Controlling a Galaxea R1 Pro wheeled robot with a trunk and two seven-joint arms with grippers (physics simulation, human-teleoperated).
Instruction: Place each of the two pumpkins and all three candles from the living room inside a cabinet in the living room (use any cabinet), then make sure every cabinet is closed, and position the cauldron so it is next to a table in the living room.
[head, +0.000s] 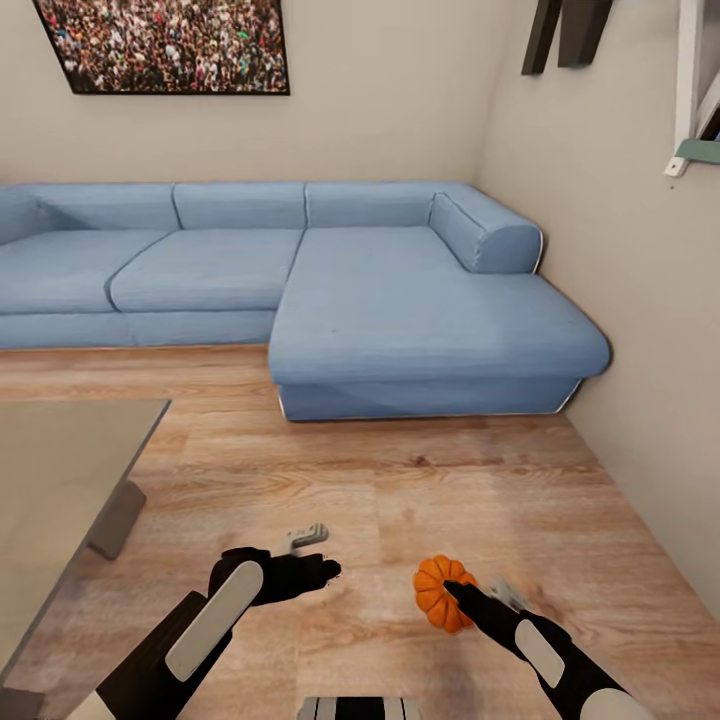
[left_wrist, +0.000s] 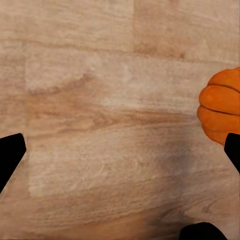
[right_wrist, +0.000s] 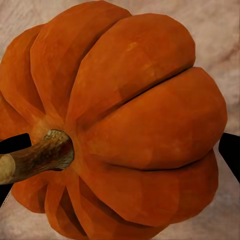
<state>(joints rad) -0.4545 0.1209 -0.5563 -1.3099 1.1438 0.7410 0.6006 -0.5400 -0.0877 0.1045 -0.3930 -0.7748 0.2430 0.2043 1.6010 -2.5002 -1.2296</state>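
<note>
Jaws of right gripper (head: 452, 592) pinch pumpkin (head: 441, 592) from both sides, above wood floor (head: 400, 500); in right wrist view the ribbed orange body sits btwn the two dark fingertips (right_wrist: 231, 152), stem (right_wrist: 35, 157) pointing sideways. Left gripper (head: 325, 570) hangs just beside it w/ jaws spread, nothing btwn them, and pumpkin shows at edge of left wrist view. Further out: grey table (head: 60, 480) on robot's left, blue corner sofa (head: 400, 300) ahead against wall, framed crowd picture (head: 165, 45) above it.
</note>
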